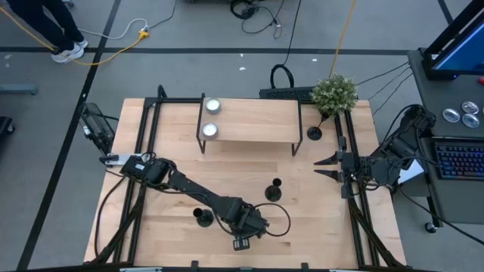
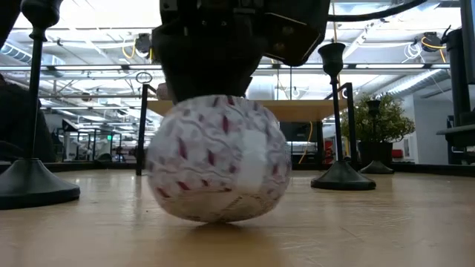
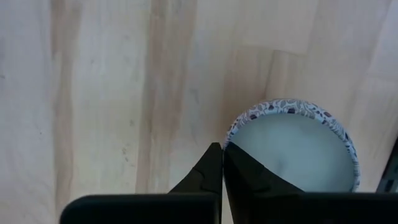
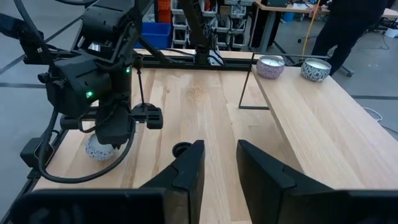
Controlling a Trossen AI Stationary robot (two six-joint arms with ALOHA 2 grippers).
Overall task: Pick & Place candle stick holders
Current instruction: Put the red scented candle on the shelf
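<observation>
High view, read left to right: the nearest candle stick holder (image 1: 203, 218) stands near the front edge of the tabletop (image 1: 249, 162), just to the left of the left arm's wrist and clear of it. The left claw (image 3: 222, 148) points straight down beside it, fingers closed together with their tips at the rim of a round patterned candle (image 3: 292, 149); whether the rim is actually pinched cannot be told. A second candle stick holder (image 1: 274, 192) stands a little farther back and to the right of that claw. A third candle stick holder (image 1: 314, 134) stands at the back right, beside a potted plant (image 1: 334, 92), nearer to the waiting right claw (image 1: 324, 165), which is open and empty at the right edge. All three holders are matte black, each a round disc base with a thin stem standing upright, so the long axis is vertical. Judging by position, the left arm is better placed for the two front holders and would need to approach a stem from the side or from above.
</observation>
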